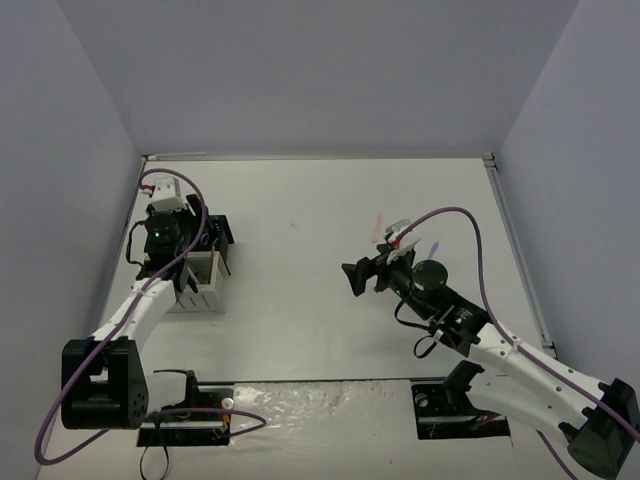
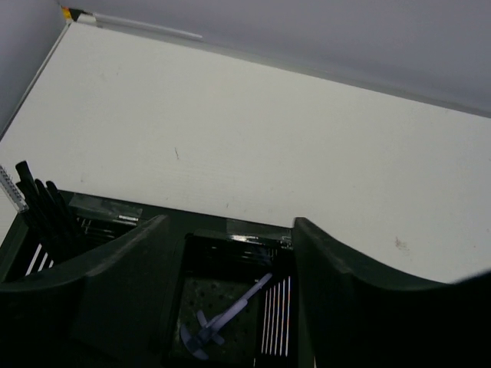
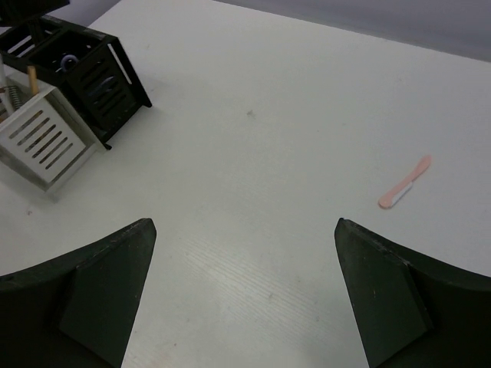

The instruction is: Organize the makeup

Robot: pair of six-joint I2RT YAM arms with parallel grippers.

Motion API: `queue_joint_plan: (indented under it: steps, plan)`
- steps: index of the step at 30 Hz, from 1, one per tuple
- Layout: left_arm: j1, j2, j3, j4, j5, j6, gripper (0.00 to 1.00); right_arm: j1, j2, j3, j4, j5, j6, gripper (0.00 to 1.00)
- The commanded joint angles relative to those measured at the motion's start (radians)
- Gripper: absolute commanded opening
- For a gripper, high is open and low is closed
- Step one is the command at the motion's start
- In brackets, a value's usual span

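One table (image 1: 300, 200): white, walled; the makeup yet to be sorted lies on its right half, and the organizer is far left.
Organizer (image 1: 205, 285): black and white slotted box under the left arm, well apart from the loose pieces.
Left gripper (image 2: 230, 230): fingers spread and empty, hanging over a black compartment.
Right gripper (image 3: 244, 230): fingers spread wide with nothing between them, above bare table.
Black pencils (image 2: 46, 218): standing in the compartment beside the left gripper, tips up.
Purple scissor-like tool (image 2: 222, 322): lying on the floor of the black compartment. Long axis diagonal in the wrist view, loops lower left, slim end upper right.
Tan stick (image 3: 32, 79): upright in the white section.
Pink tool (image 3: 404, 182): flat on the table, right of the right gripper's span and not between the fingers. Long axis slanted in the wrist view, pale end lower left, pink tip upper right.
Lilac tool (image 1: 432, 248): small, slanted, close beside the right arm; its detail is too small to tell.
Step in hand, judged: fetching the pink tool. Shift right until it is centred, turn the wrist so the fingers close across its narrow width, go low and pinch at mid-length. It is thin and may slide.
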Motion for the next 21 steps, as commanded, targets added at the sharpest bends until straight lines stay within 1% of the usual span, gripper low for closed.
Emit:
queue_joint_plan:
  steps: [1, 4, 5, 6, 7, 8, 10, 11, 13, 18, 20, 21]
  plan:
    - [0.006, -0.083, 0.178, -0.119, -0.014, -0.026, 0.71, -0.024, 0.038, 0.066, -0.054, 0.228, 0.110, 1.00]
    - [0.006, -0.112, 0.293, -0.357, -0.017, -0.043, 0.95, -0.048, 0.122, 0.128, -0.193, 0.394, 0.174, 1.00]
    - [0.006, -0.121, 0.341, -0.401, -0.016, -0.048, 0.97, -0.064, 0.139, 0.153, -0.229, 0.412, 0.191, 1.00]
    - [0.006, -0.121, 0.342, -0.446, -0.016, -0.048, 0.97, -0.064, 0.155, 0.154, -0.230, 0.430, 0.206, 1.00]
    - [0.006, -0.131, 0.382, -0.540, 0.004, -0.042, 0.97, -0.094, 0.193, 0.176, -0.264, 0.459, 0.244, 0.98]
    - [0.006, -0.142, 0.408, -0.594, 0.026, -0.032, 0.97, -0.131, 0.225, 0.192, -0.291, 0.464, 0.276, 0.97]
    - [0.006, -0.166, 0.437, -0.669, 0.061, -0.017, 0.97, -0.241, 0.292, 0.210, -0.334, 0.418, 0.327, 0.95]
    - [0.006, -0.183, 0.439, -0.686, 0.071, -0.015, 0.97, -0.310, 0.330, 0.215, -0.344, 0.391, 0.339, 0.94]
    - [0.006, -0.216, 0.428, -0.714, 0.095, -0.012, 0.97, -0.376, 0.373, 0.215, -0.350, 0.338, 0.369, 0.94]
    - [0.006, -0.266, 0.372, -0.714, 0.180, -0.015, 0.97, -0.484, 0.509, 0.232, -0.350, 0.308, 0.390, 0.93]
    - [0.006, -0.277, 0.354, -0.713, 0.211, -0.019, 0.97, -0.517, 0.596, 0.248, -0.348, 0.303, 0.393, 0.89]
    - [0.006, -0.275, 0.348, -0.714, 0.217, -0.022, 0.97, -0.529, 0.621, 0.256, -0.343, 0.299, 0.391, 0.85]
